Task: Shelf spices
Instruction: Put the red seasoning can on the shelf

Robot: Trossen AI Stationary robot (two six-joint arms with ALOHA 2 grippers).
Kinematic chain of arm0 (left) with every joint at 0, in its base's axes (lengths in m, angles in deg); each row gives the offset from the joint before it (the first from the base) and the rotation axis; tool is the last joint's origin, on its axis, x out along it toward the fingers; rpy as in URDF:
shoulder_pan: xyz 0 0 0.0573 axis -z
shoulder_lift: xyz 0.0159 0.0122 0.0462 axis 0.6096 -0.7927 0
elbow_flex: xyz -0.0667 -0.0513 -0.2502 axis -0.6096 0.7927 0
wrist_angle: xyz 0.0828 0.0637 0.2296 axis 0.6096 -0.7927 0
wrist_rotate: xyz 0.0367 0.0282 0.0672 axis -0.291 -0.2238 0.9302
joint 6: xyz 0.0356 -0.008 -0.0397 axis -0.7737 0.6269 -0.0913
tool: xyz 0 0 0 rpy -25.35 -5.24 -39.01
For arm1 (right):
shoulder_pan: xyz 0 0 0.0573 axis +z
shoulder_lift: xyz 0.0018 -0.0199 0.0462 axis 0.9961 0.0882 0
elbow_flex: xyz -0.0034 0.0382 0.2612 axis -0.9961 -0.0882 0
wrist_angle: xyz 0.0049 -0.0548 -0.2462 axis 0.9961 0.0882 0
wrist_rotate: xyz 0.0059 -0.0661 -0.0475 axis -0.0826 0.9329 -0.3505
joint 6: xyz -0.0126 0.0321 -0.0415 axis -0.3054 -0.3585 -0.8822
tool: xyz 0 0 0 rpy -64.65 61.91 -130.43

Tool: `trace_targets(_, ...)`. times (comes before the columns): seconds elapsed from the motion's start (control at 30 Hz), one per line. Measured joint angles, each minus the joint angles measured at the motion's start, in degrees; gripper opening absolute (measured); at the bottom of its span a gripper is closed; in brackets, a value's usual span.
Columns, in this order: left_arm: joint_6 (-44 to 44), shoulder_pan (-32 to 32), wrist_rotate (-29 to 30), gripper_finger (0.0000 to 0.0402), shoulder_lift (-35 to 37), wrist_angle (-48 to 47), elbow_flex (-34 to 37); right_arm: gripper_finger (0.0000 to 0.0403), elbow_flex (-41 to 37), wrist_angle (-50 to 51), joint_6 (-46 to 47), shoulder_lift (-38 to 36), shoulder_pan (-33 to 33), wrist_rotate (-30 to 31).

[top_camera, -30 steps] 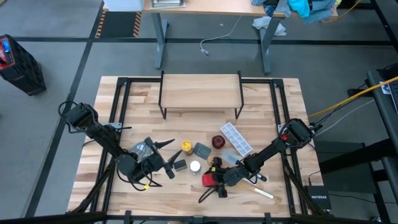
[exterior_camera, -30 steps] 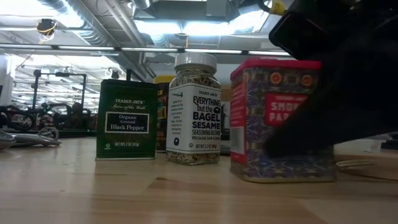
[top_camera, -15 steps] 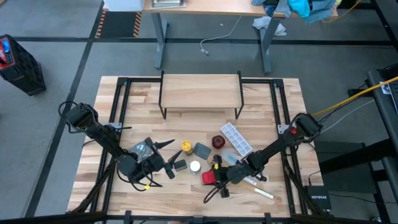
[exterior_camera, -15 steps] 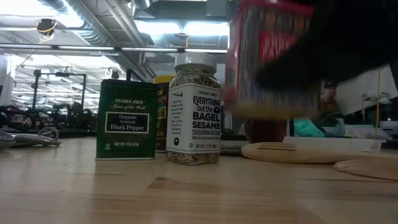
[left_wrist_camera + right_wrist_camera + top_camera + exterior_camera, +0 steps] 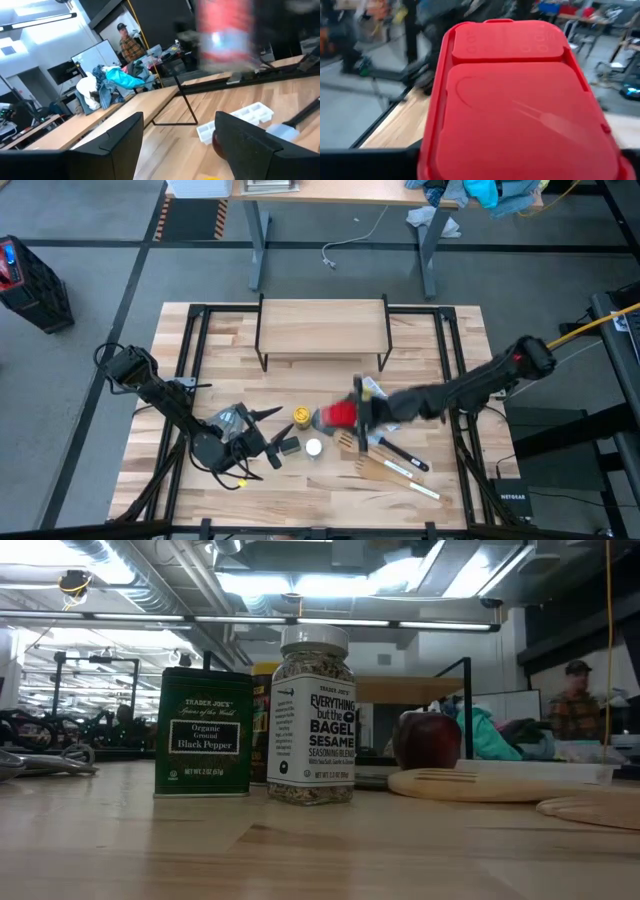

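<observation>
Over table (image 5: 440, 340): right tool (image 5: 357, 416) w/ red tin (image 5: 338, 415), mid-air.

A clear ice cube tray (image 5: 384, 402) lies on the tabletop (image 5: 300, 498), with a dark red apple (image 5: 425, 740) just beside it and wooden utensils (image 5: 385, 471) nearby.

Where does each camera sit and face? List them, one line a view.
High: overhead, facing down at a slant; both arms show, right end effector holding the red tin.
Low: table-top height, facing level across at the white-capped jar; no arm.
Left wrist: faces the shelf past its own fingers.
Right wrist: faces the tin's lid.
Shared: red tin, in all but low.
</observation>
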Motion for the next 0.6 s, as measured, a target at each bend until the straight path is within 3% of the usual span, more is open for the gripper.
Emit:
trace_targets(0.23,10.2,0.0,-0.1,0.0239,0.0,-8.1,0.0,0.0179,5.8,6.8,1.0,-2.2,-16.3,-18.5)
trace_targets(0.6,37.4,0.0,-0.8,0.0239,0.0,-33.1,0.0,0.0179,23.2,13.2,-1.4,10.4,-30.1,-36.6)
